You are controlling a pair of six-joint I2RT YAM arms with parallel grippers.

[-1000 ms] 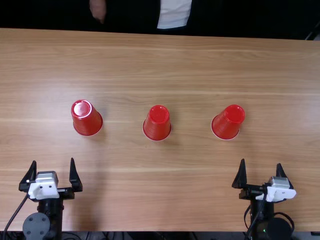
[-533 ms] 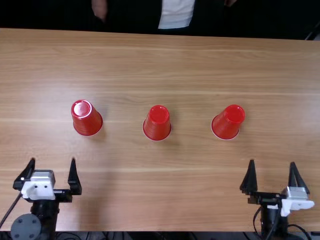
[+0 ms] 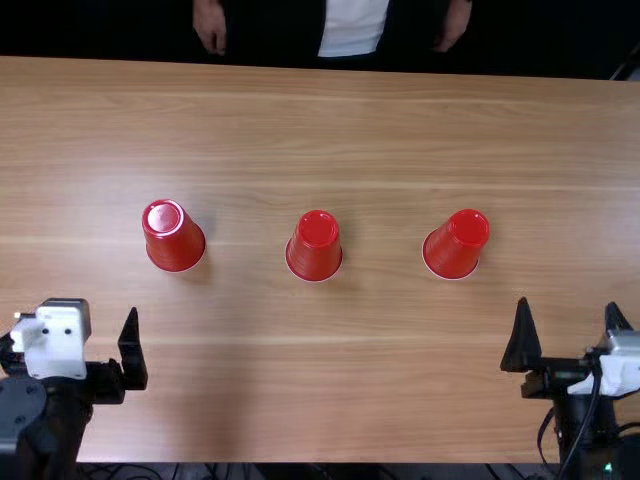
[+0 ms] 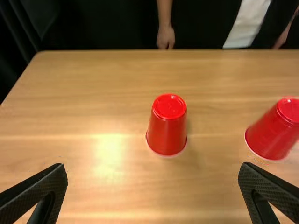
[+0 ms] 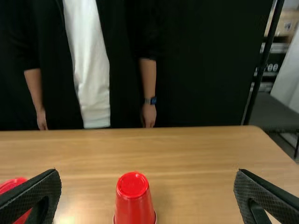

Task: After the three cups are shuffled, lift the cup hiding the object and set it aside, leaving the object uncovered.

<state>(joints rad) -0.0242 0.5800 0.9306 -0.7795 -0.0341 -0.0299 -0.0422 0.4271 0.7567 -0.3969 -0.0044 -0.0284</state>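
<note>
Wooden table [image 3: 320,120], two arms at its near edge, one in each near corner. Three red cups stand upside down in a row across the middle of the table, well apart from each other.

Left gripper [image 4: 150,170]: fingers spread wide, nothing between them, high over the near left corner. Right gripper [image 3: 566,305]: fingers also spread wide, holding nothing, over the near right corner.

Left cup [image 3: 172,236]: ahead of the left gripper and a bit toward the table's middle, well apart from it. In the left wrist view it stands between the two fingers but farther out on the table, with no contact.

Middle cup [image 3: 315,245]: between the other two, far from both grippers.

Right cup [image 3: 457,243]: ahead of the right gripper and offset toward the middle, well apart. In the right wrist view it sits between the fingers, farther out, untouched.

All three cups rest rim-down flat on the wood. The object is hidden, and I cannot tell which cup covers it. No cup lifted or set aside.
</note>
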